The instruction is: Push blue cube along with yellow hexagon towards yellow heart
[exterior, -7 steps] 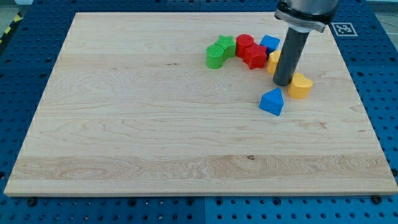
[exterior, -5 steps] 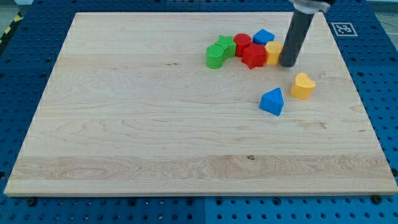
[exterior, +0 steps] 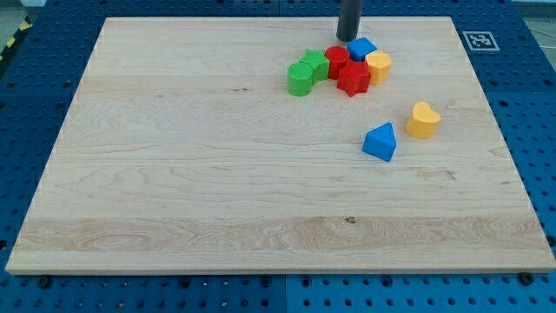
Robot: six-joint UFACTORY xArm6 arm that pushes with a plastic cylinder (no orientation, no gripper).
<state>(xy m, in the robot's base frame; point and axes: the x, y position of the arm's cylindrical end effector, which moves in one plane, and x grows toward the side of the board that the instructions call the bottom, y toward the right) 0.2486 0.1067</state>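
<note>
My tip stands near the view's top, just above-left of the blue cube. The yellow hexagon lies just below-right of the cube, touching it. The yellow heart sits alone lower right of them, a short gap away. The cube and hexagon are at the right end of a cluster with red and green blocks.
A red cylinder and a red star-like block sit left of the cube and hexagon. Two green blocks lie further left. A blue triangular block lies left of the heart. The wooden board lies on a blue pegboard.
My tip has moved from beside the yellow heart up and to the left, past the hexagon, to above-left of the blue cube. The cube and hexagon have shifted a little up and to the left; the other blocks look almost unmoved.
</note>
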